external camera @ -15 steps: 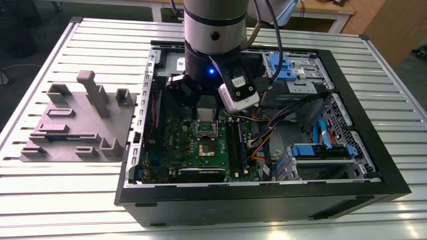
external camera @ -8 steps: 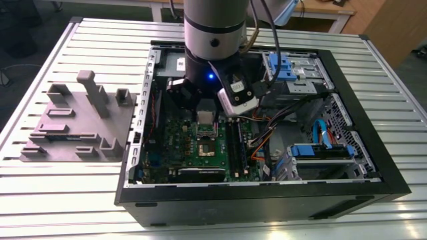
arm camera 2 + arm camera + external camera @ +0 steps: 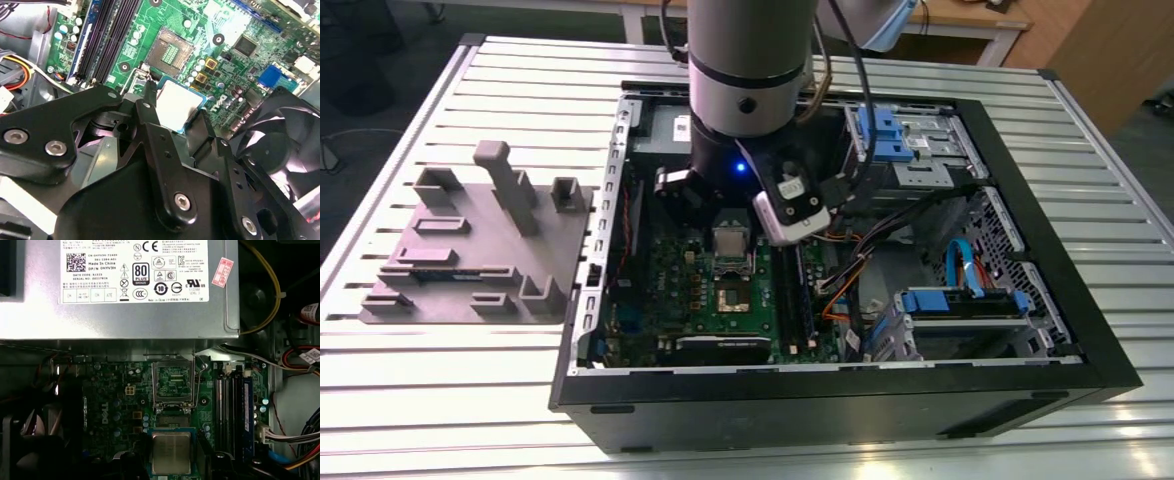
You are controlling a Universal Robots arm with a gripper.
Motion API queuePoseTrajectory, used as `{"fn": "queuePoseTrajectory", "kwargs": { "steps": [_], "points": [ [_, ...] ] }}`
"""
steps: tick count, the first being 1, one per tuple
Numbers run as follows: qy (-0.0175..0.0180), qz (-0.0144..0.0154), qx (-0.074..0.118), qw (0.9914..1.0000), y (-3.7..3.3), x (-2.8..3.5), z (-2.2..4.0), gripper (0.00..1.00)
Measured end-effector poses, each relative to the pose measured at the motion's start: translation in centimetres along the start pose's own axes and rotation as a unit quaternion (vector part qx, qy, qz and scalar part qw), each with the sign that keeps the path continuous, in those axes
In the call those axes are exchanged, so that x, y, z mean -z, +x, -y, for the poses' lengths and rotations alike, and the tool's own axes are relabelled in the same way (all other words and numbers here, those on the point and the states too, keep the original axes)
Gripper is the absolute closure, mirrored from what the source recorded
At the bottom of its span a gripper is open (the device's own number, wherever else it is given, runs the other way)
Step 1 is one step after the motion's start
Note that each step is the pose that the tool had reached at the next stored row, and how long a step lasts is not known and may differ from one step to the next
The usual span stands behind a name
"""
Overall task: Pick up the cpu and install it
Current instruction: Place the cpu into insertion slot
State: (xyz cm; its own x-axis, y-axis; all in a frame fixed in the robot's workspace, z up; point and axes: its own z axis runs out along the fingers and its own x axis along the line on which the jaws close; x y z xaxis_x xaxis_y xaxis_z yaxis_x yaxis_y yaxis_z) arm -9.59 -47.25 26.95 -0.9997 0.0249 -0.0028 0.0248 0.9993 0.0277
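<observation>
1. CPU [image 3: 171, 452], a small square chip with a silver-grey metal top, sits between the two black fingers [image 3: 150, 107] of the end effector [image 3: 176, 107], whose fingers are closed against its opposite edges.
2. In both wrist views the chip hangs over the green motherboard [image 3: 680, 295], near the socket [image 3: 172, 50] but not in it.
3. The socket lies uncovered with its contact field bare, and its metal bracket [image 3: 172, 382] is swung open.
4. In the first wrist view, the bracket stands between the chip and the large grey power supply box [image 3: 125, 300] with its white label.
5. Long memory slots [image 3: 232, 410] run along one side of the socket, and a black fan [image 3: 285, 135] sits at the other side of the board.
6. In the exterior view the arm reaches straight down into the open computer case [image 3: 827, 400], which lies on its side on the slatted table [image 3: 454, 400].
7. A grey fixture block [image 3: 480, 250] rests on the table at the exterior view's left, apart from the case.
</observation>
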Motion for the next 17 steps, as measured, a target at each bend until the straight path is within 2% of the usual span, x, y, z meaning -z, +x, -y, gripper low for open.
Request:
{"fn": "queuePoseTrajectory", "kwargs": {
  "steps": [4,9,12,15,17],
  "points": [
    [0.0000,0.0000,0.000,1.00000,0.00,-0.49,0.01,0.53],
    [-0.0001,0.0000,0.000,1.00000,0.00,-0.70,0.02,0.53],
    [0.0000,-0.0005,0.000,1.00000,0.00,-1.22,0.07,0.53],
    [-0.0001,-0.0012,0.000,1.00000,-0.02,-1.69,0.43,0.53],
    [0.0001,-0.0021,0.001,1.00000,-0.22,-2.05,0.47,0.53]
  ]
}}
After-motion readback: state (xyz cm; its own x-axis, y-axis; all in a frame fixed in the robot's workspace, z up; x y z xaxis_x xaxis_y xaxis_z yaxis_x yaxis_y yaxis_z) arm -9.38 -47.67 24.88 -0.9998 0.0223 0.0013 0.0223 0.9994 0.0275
